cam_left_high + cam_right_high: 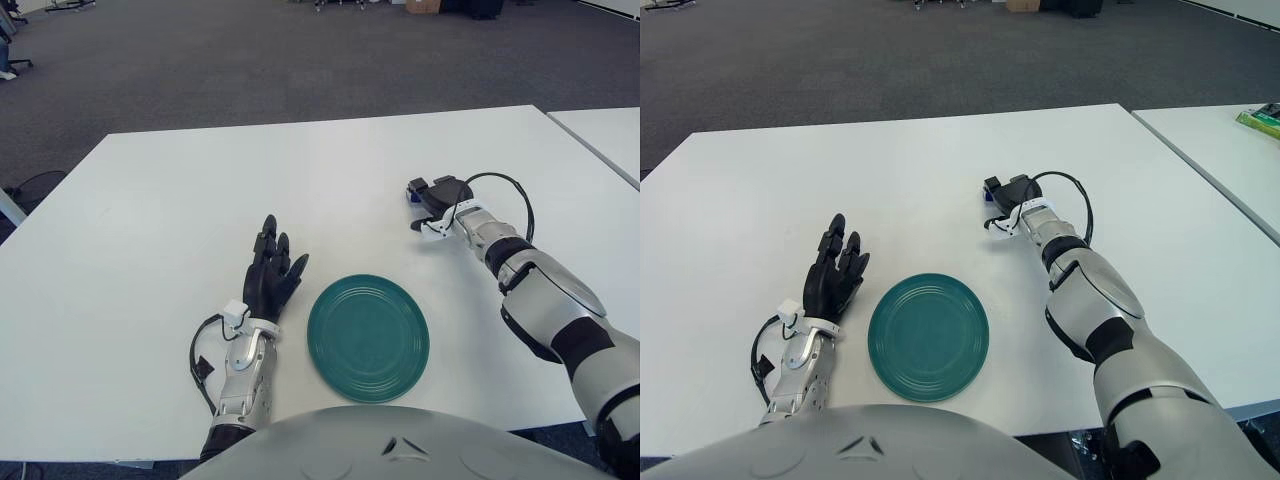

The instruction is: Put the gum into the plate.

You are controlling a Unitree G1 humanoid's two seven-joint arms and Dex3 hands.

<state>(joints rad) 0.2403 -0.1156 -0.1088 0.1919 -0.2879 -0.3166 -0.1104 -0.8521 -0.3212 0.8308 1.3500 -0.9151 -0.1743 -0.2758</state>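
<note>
The teal plate (pixel 368 338) lies on the white table (pixel 200 200) near its front edge, with nothing in it. My right hand (pixel 432 200) is beyond the plate and to its right, low over the table. Its fingers are curled around the gum (pixel 412 196), a small blue pack of which only a sliver shows at the hand's left edge. The gum also shows in the right eye view (pixel 987 196). My left hand (pixel 272 270) shows just left of the plate, palm down with its fingers spread, holding nothing.
A second white table (pixel 610 130) stands to the right across a narrow gap, with a green object (pixel 1262 118) on it. A black cable (pixel 505 190) loops over my right wrist. Grey carpet lies beyond the table's far edge.
</note>
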